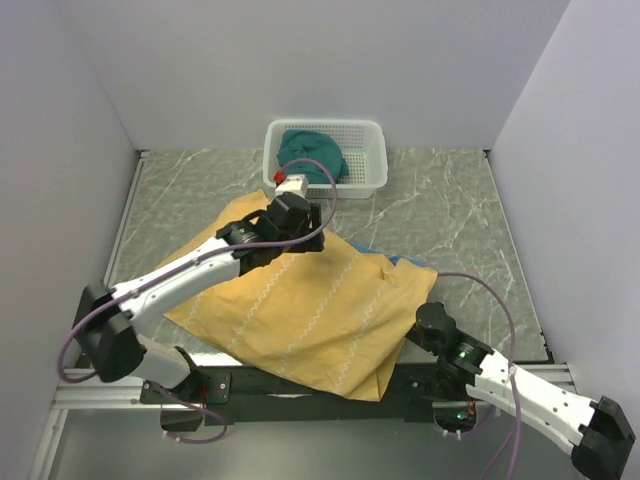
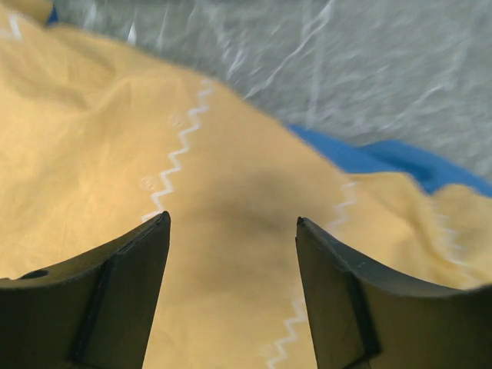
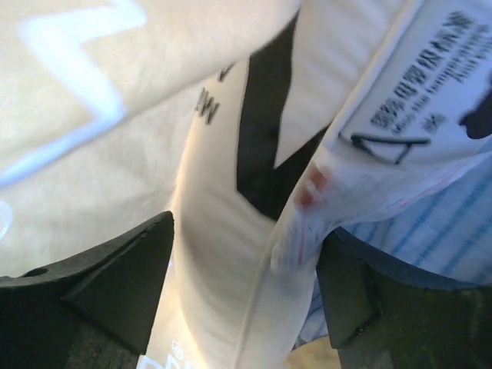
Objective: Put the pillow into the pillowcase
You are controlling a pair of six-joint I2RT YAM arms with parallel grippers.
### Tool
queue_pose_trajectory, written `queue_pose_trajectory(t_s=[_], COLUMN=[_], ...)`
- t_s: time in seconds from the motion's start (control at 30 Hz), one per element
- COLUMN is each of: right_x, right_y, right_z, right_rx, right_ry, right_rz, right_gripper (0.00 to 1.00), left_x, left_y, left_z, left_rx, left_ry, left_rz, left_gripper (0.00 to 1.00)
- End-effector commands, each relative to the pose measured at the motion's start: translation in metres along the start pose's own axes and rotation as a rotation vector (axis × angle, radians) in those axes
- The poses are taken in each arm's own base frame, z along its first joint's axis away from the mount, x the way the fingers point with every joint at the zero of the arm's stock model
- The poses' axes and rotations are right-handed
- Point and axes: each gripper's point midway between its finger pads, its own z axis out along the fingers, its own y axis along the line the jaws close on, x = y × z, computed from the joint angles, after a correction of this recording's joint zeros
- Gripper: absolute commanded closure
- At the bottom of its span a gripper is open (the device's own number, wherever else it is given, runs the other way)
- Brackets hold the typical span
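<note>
On the marble table [image 1: 450, 200], basket [image 1: 366, 172] holds teal cloth [image 1: 312, 155]; left gripper [image 2: 232, 219], right gripper [image 3: 246, 224] both spread.

pillow [image 3: 207, 254] mostly hidden under pillowcase [image 1: 300, 300], care label [image 3: 430, 69] blurred

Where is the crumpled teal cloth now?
Top view: the teal cloth lies inside the white perforated plastic basket, centred at the far edge of the table, beyond the mustard-yellow pillowcase.

White arms [image 1: 190, 272] with black joints [image 1: 110, 345] trail purple cables [image 1: 326, 190]
</note>
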Motion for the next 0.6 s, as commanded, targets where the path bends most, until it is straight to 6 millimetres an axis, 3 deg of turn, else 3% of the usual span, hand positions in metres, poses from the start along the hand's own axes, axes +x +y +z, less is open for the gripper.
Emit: queue_pose_trajectory(t_s=[0.0, 0.03, 0.1, 0.13, 0.2, 0.23, 0.27, 0.3, 0.33, 0.4, 0.43, 0.47, 0.57], right_x=[-0.017, -0.018, -0.017, -0.013, -0.024, -0.020, -0.041, -0.046, -0.055, -0.073, -0.075, -0.086, -0.088], right_y=[-0.026, -0.027, -0.018, -0.025, -0.005, -0.018, -0.006, -0.002, 0.008, 0.008, 0.006, 0.019, 0.015], right_z=[-0.009, -0.008, -0.004, 0.002, 0.012, 0.020, 0.028, 0.033, 0.043, 0.049, 0.053, 0.057, 0.055], right_rx=[0.133, 0.144, 0.118, 0.153, 0.094, 0.150, 0.133, 0.124, 0.126, 0.153, 0.164, 0.149, 0.175], right_ry=[-0.104, -0.102, -0.074, -0.045, -0.015, 0.033, 0.007, 0.021, 0.040, 0.031, 0.054, 0.042, 0.043], right_rz=[0.021, 0.013, -0.005, -0.015, -0.052, -0.056, -0.080, -0.094, -0.107, -0.138, -0.139, -0.164, -0.164], right_gripper=[0.20, 0.19, 0.19, 0.19, 0.19, 0.21, 0.22, 0.22, 0.23, 0.23, 0.23, 0.23, 0.22], left_x=[0.035, 0.036, 0.050, 0.048, 0.054, 0.048, 0.047, 0.053, 0.042, 0.038, 0.030, 0.026, 0.021], left_y=[0.011, 0.020, 0.030, 0.039, 0.059, 0.077, 0.090, 0.104, 0.125, 0.149, 0.167, 0.178, 0.211], left_z=[0.044, 0.050, 0.062, 0.067, 0.079, 0.085, 0.089, 0.096, 0.102, 0.109, 0.110, 0.111, 0.113], left_rx=[0.043, 0.037, 0.042, 0.044, 0.033, 0.026, 0.016, 0.002, -0.024, -0.087, -0.121, -0.149, -0.192], left_ry=[0.104, 0.115, 0.148, 0.157, 0.161, 0.164, 0.163, 0.181, 0.155, 0.135, 0.109, 0.089, 0.060], left_rz=[-0.085, -0.122, -0.161, -0.220, -0.292, -0.372, -0.415, -0.456, -0.518, -0.562, -0.604, -0.628, -0.706], left_gripper=[0.31, 0.38, 0.41, 0.44, 0.45, 0.50, 0.53, 0.55, 0.58, 0.58, 0.57, 0.57, 0.58])
